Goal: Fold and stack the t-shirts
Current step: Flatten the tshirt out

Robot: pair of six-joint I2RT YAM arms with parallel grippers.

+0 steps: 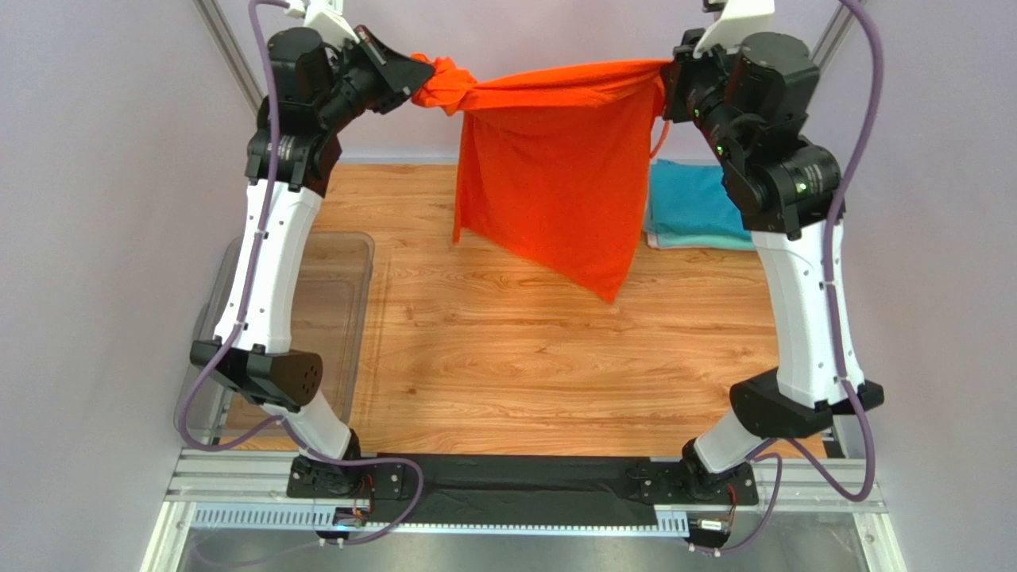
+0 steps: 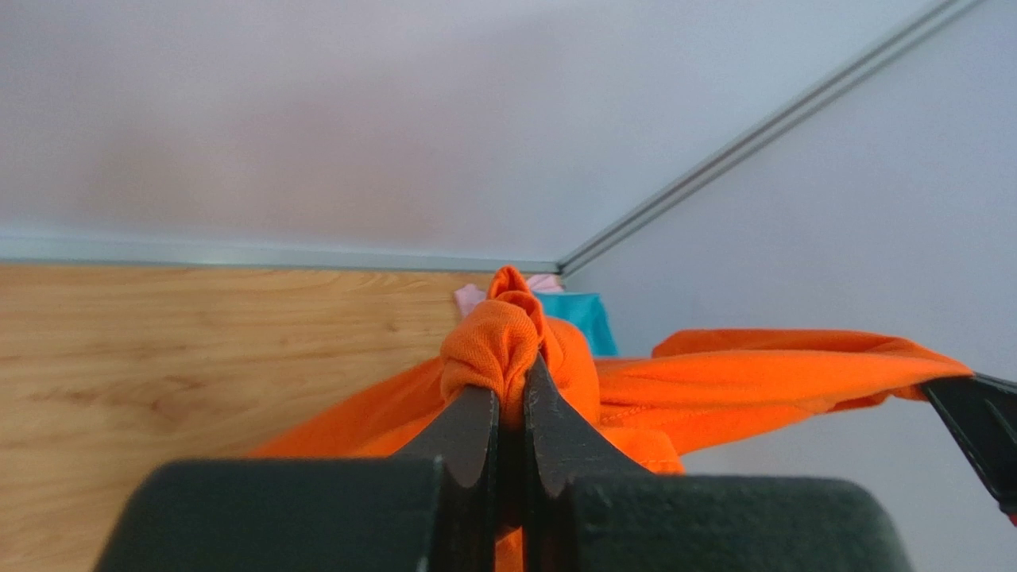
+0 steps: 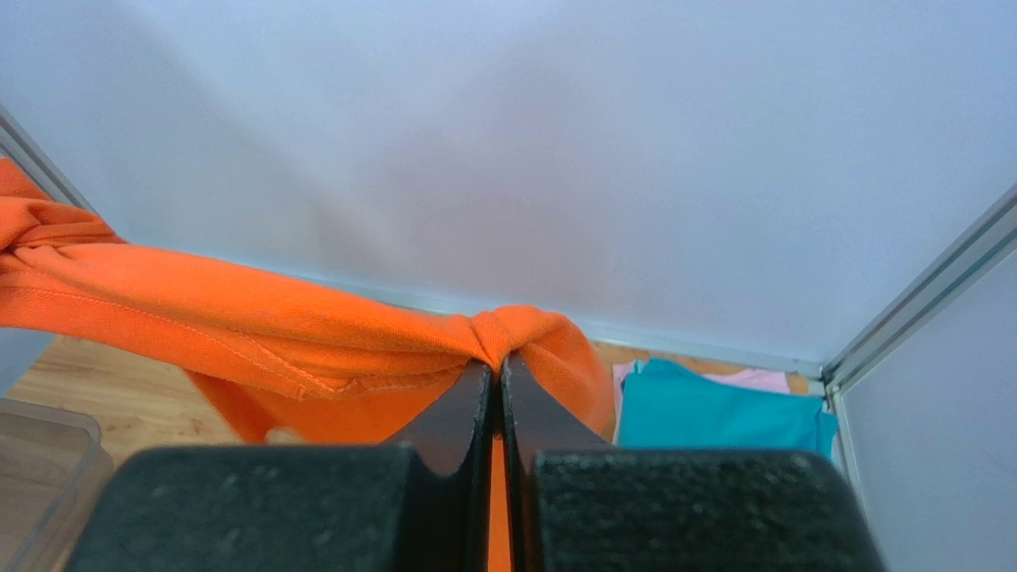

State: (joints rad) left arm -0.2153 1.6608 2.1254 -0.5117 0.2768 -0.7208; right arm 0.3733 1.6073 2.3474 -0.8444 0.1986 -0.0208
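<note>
Orange t-shirt (image 1: 549, 179) is hanging in the air over the far part of the wooden table (image 1: 501, 358). Its top edge is stretching taut between both arms and the rest is draping down to a slanted point. Left gripper (image 1: 412, 81) is clamping a bunched wad of the orange fabric, jaws closed on it. Right gripper (image 1: 669, 89) is pinching the opposite end, jaws closed on cloth too. Teal t-shirt (image 1: 698, 203) is lying folded at far right, a pale pink t-shirt (image 3: 746, 379) edging out beside it. Clear tub (image 1: 340, 310) is sitting at left.

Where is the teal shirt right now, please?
In the top view, the teal shirt lies folded at the table's far right, beside the right arm.
</note>
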